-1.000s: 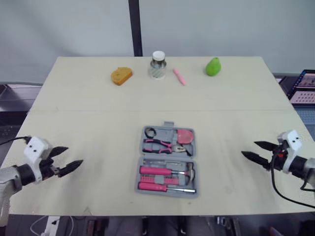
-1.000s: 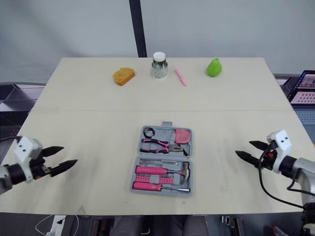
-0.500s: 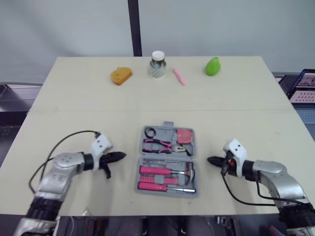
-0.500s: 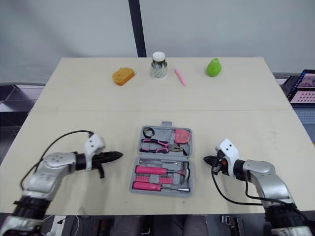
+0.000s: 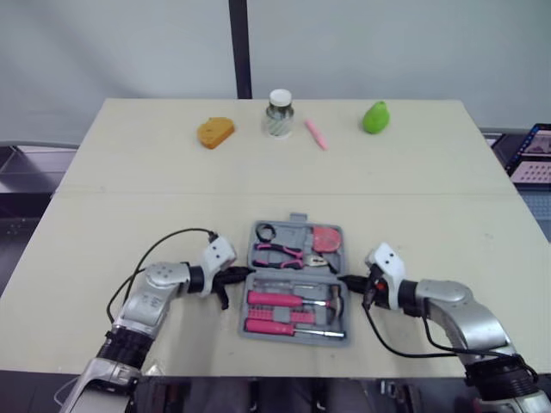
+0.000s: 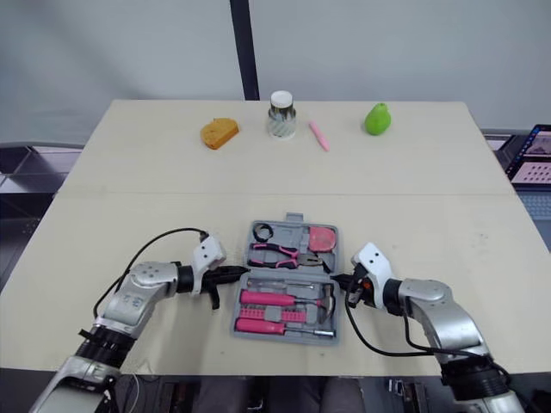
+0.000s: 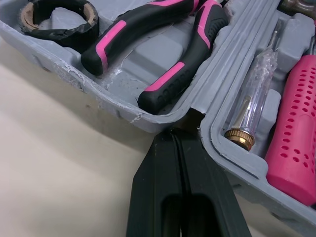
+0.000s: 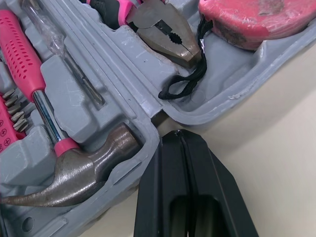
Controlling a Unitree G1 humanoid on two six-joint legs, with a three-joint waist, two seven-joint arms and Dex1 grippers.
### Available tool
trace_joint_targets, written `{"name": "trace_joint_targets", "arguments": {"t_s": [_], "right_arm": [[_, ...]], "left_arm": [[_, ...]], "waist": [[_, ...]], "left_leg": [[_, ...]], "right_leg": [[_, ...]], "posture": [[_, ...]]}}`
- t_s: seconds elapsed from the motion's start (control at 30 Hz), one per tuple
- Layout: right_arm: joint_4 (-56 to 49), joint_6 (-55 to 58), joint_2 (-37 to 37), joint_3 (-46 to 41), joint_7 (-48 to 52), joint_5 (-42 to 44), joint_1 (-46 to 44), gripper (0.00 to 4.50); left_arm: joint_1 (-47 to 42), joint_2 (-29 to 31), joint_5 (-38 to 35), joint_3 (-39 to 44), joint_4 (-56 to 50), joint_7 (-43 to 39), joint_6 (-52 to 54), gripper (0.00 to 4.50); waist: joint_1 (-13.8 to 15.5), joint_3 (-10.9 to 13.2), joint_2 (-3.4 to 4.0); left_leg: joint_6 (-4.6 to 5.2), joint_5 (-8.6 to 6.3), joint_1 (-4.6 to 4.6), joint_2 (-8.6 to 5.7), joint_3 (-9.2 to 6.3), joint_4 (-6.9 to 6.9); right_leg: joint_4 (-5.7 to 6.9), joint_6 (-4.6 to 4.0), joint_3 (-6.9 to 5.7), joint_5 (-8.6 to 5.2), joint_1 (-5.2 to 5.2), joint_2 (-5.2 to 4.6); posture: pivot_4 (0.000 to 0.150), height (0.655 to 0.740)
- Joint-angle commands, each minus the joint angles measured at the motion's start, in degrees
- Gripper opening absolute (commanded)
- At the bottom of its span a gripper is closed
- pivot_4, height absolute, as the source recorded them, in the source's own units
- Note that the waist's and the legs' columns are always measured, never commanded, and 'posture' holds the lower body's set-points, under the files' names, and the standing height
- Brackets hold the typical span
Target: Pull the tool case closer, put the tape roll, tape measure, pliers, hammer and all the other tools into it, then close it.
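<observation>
The grey tool case [image 5: 294, 224] lies open at the table's front centre. Its far half holds a black tape roll [image 7: 58, 19], pink-and-black pliers [image 7: 163, 29] and a pink tape measure [image 8: 256, 19]. Its near half holds a hammer [image 8: 74, 170], a pink-handled screwdriver, a clear-handled one and a row of bits. My left gripper [image 5: 244, 274] is shut, and its tip [image 7: 177, 132] is against the hinge notch on the case's left side. My right gripper [image 5: 344, 279] is also shut, with its tip [image 8: 178, 133] at the hinge notch on the right side. Neither holds anything.
Along the table's far edge stand a slice of bread, a white-lidded jar [image 5: 278, 114], a pink marker [image 5: 313, 134] and a green pear [image 5: 374, 117]. A screen [image 5: 534, 146] shows beyond the right edge.
Both arms have swung inward from the table's outer sides to the two ends of the case's hinge. Both grippers have gone from open to shut.
</observation>
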Motion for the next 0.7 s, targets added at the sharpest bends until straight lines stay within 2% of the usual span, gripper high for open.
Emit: {"name": "trace_joint_targets", "arguments": {"t_s": [0.03,0.27,0.7], "right_arm": [[-2.7,0.4,0.2,0.5,0.0,0.6,-0.1,0.02],[-4.6,1.3,-0.5,1.3,1.6,1.2,0.5,0.02],[-10.2,4.1,-2.4,3.3,5.0,2.8,3.3,0.02]], "left_arm": [[-0.2,-1.3,1.0,-1.1,0.2,1.1,-0.4,0.00],[1.9,-1.1,0.1,-2.3,-5.3,-1.1,2.9,0.00],[11.9,7.0,-1.0,-1.7,-18.7,-3.0,11.2,0.00]], "waist": [[0.1,0.0,0.00],[0.0,0.0,0.00],[-0.3,0.0,0.00]], "left_leg": [[0.00,0.00,0.00,0.00,0.00,0.00],[0.00,0.00,0.00,0.00,-0.03,0.01],[-0.02,-0.01,0.03,0.06,0.01,-0.12]], "right_leg": [[0.00,0.00,0.00,0.00,0.00,0.00],[0.00,0.00,-0.01,0.00,0.02,-0.01],[-0.06,-0.01,0.02,-0.01,-0.03,0.03]], "posture": [[0.150,0.7400],[0.150,0.7400],[0.150,0.7400]]}}
